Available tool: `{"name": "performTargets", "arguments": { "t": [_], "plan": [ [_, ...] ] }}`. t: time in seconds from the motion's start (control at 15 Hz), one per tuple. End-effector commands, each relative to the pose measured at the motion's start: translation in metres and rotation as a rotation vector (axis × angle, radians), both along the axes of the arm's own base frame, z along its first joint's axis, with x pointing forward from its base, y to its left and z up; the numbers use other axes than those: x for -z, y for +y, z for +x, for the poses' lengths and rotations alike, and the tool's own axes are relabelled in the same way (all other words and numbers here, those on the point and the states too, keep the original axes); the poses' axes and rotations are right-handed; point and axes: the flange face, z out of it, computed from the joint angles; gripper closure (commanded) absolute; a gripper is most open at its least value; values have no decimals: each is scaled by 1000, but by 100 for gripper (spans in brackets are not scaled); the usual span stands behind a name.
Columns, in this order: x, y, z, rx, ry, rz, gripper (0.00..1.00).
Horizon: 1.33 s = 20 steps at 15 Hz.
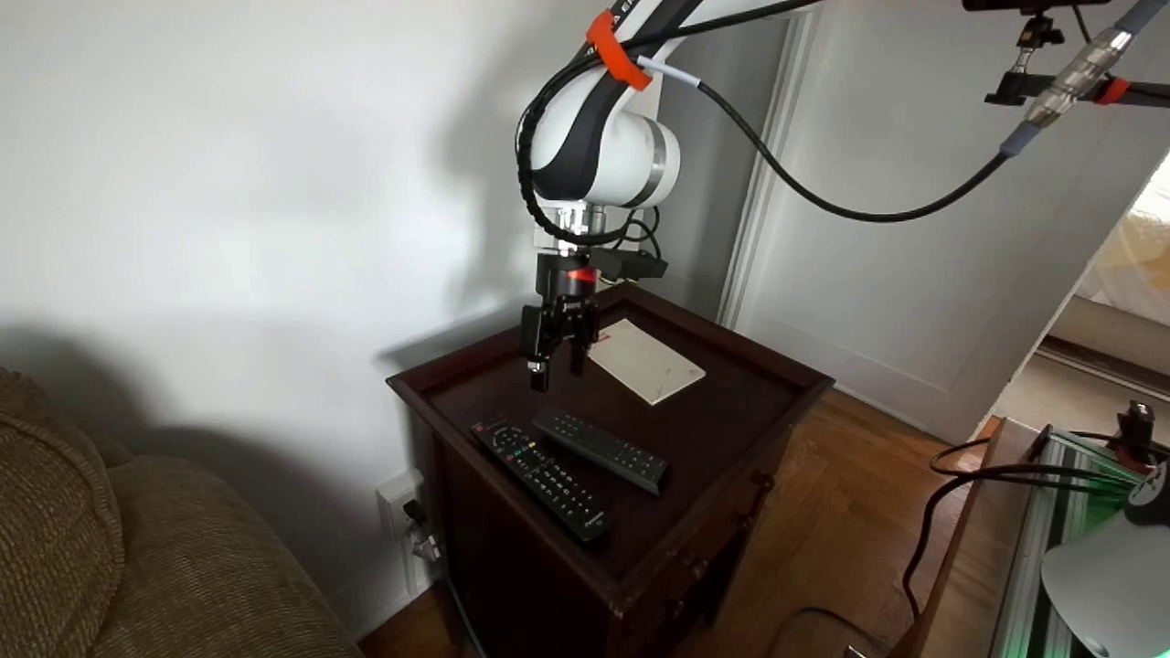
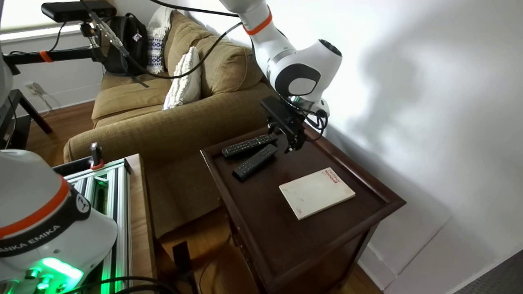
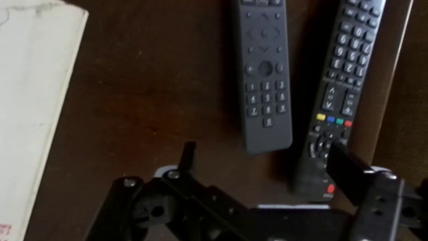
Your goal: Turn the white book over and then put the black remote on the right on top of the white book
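White book [image 2: 316,192]: title up on the table [image 2: 282,230], presumably turned
Black remote [image 3: 266,78]: beside the longer remote [image 3: 346,65]; fetching it seems in hand
Gripper [image 3: 264,155]: wide, empty, raised; should align, lower, pinch

In an exterior view, the book [image 1: 645,363] is lying on the counter [image 1: 736,397] behind the inner remote [image 1: 603,450], which is resting just right of the outer remote [image 1: 546,479], while the claw [image 1: 558,373] is hanging above the counter.
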Motion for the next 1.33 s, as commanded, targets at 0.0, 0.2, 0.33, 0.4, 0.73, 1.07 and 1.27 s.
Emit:
{"name": "performTargets", "arguments": {
  "t": [0.0, 0.2, 0.33, 0.4, 0.73, 1.07, 1.27],
  "plan": [
    [7, 0, -21, -36, 112, 5, 0],
    [14, -3, -26, -43, 161, -3, 0],
    [23, -7, -27, -43, 209, 2, 0],
    [25, -8, -29, -42, 225, 1, 0],
    [24, -11, -30, -43, 224, -5, 0],
    [44, 15, -47, -87, 249, -67, 0],
    [49, 30, -52, -95, 249, -118, 0]
  ]
}}
